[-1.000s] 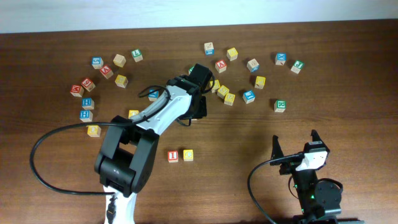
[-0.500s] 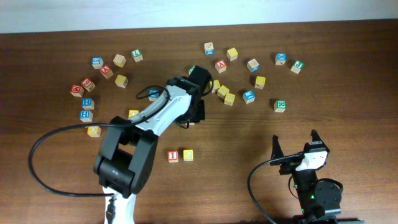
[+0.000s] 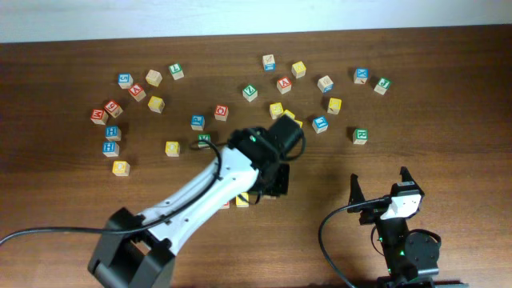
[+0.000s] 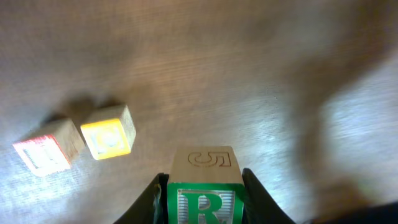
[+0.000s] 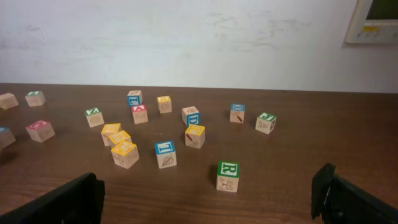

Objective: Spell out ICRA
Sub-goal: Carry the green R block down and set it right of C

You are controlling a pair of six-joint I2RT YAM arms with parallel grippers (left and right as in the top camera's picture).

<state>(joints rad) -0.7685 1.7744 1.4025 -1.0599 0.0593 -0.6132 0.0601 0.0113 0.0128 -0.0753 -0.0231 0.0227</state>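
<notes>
Sitting side by side near the front edge: red I [image 4: 43, 152], yellow C [image 4: 109, 134]. Swung down from the back cluster since a second ago, left gripper [image 4: 202, 186] clamped on green R [image 4: 203, 205], just right of them. Unmoved by the front-right corner: right gripper [image 3: 379, 180], spread wide, empty.

my left pincer [image 4: 203, 186] grips the green r [image 4: 203, 204], its letter upright toward the wrist camera and a plain carved face on top. the yellow c [image 4: 109, 135] and red i [image 4: 45, 151] sit just beside each other on the table, left of the r. the red a [image 3: 284, 84] lies well apart, flat, letter up.
</notes>
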